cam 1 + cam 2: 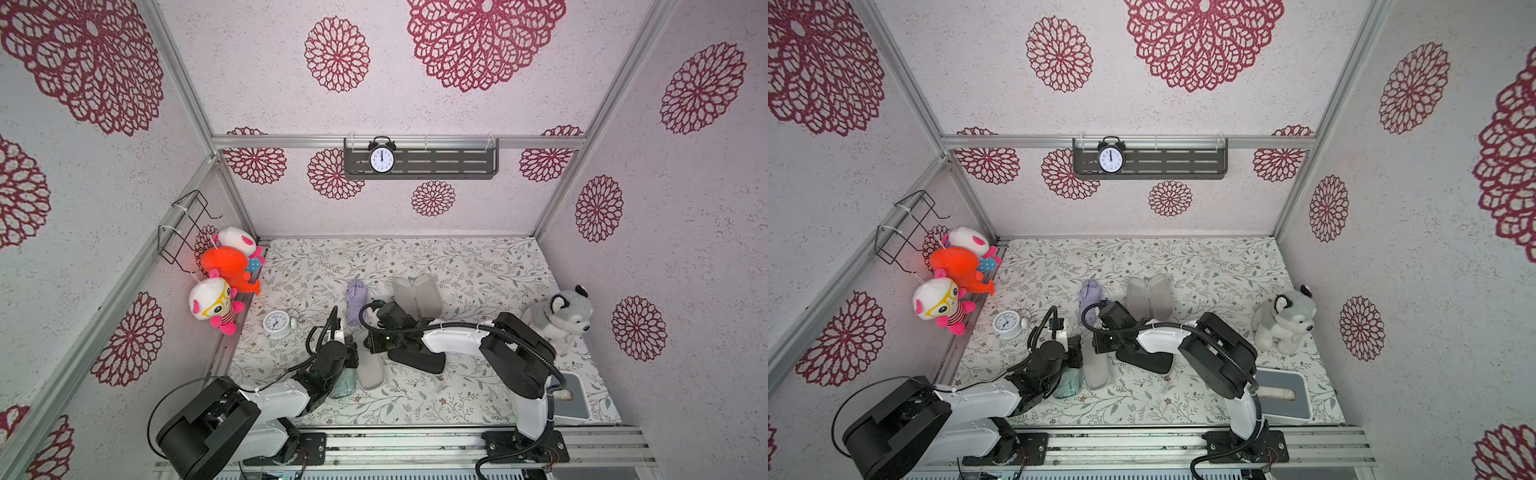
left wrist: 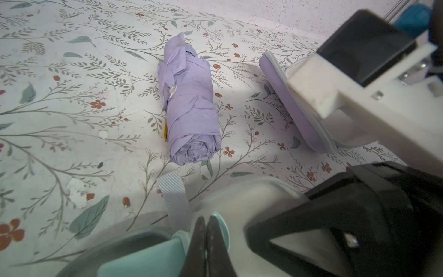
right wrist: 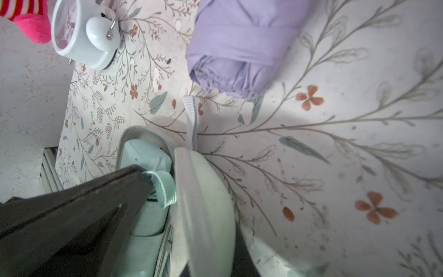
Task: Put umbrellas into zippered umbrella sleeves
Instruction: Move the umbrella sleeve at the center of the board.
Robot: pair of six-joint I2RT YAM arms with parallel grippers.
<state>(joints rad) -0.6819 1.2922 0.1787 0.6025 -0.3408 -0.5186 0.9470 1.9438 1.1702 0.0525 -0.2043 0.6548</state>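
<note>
Right wrist view: saw mint green umbrella (image 3: 143,156) lying inside open mint green sleeve (image 3: 134,134), its loop (image 3: 163,189) pinched in the closed left gripper (image 3: 143,175). Found right gripper (image 3: 213,260) just beside it, jaws narrow on the sleeve's raised lid (image 3: 206,203); noted lilac umbrella (image 3: 239,43) beyond both grippers, apart.

On my feed the surface (image 1: 478,266) is white, printed with grey-green leafy sprigs and small rust-red flowers, and the walls (image 1: 415,112) are pale and speckled with big crimson lace rosettes. I see a lilac umbrella (image 2: 189,103), a lilac sleeve (image 2: 294,115) lined grey, a mint green umbrella (image 3: 143,158) in a mint green sleeve (image 3: 206,203) also lined grey, and a black sleeve (image 1: 419,359). There is also a white clock (image 1: 276,324), a black clock (image 1: 381,158) with a white face, an orange plush (image 1: 226,266) and a grey-and-white husky plush (image 1: 559,318).
</note>
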